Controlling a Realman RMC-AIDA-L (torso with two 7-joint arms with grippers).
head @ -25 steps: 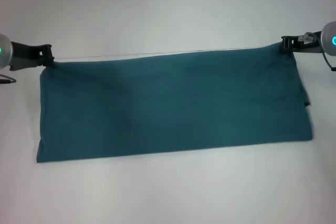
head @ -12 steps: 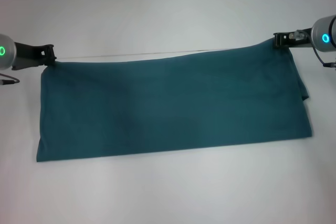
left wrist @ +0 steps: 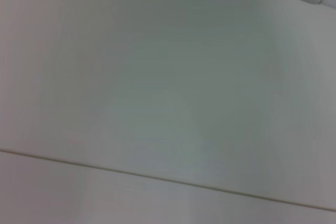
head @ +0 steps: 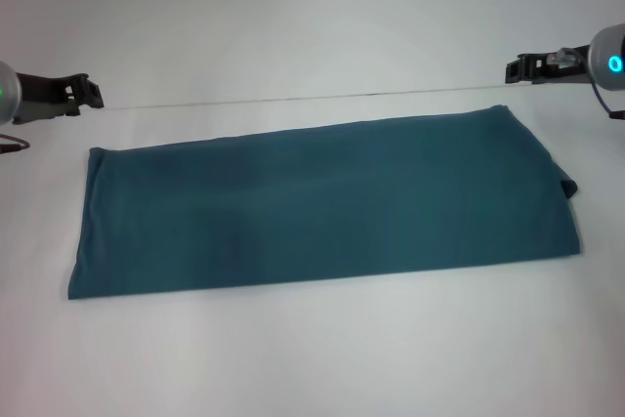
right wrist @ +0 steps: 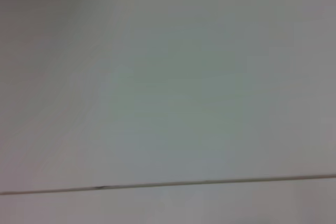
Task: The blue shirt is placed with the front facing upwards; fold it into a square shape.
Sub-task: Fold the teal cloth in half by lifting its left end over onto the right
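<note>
Blue shirt (head: 327, 204) lies flat on the table (head: 312, 358), mid-frame in the head view, already a long band with its long axis running left-right, slightly higher at the right end. No lettering showing. Left claw (head: 93, 93) at the left edge, above and just off the shirt's upper-left corner; right claw (head: 511, 68) at the upper right, above the upper-right corner. Neither touches the cloth, nothing held; can't tell how far the fingers stand apart. Wrist views show only bare table and a seam line. Next fold has to go across the long axis, end over end; each arm is nearest its own end.
</note>
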